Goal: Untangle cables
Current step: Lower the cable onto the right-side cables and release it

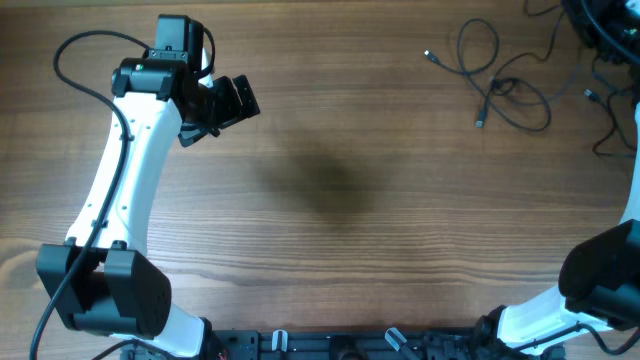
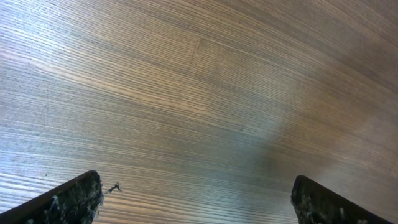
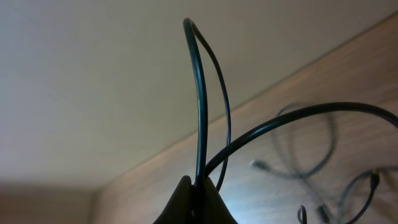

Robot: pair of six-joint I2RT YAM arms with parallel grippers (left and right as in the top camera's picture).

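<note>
Black and thin, bunched in loose loops at the worktop's far right corner: the cables, with grey plug ends pointing towards the middle. Note the right gripper pinched shut on 1 strand of them, raised above the wood, with the loop arching up past the fingers and another run curving off to the right. Lift slowly and away from the pile, probably the gentlest way to draw that strand free. Stop at any sign of the whole bunch rising, a likely mark of a knot tightening. Count the left gripper as free: spread wide, holding nothing, over bare wood near the far left corner and well apart from the pile. Bring it across to pin the remaining loops, a likely anchor for the pull. No containers anywhere in view, so no contents to report.
</note>
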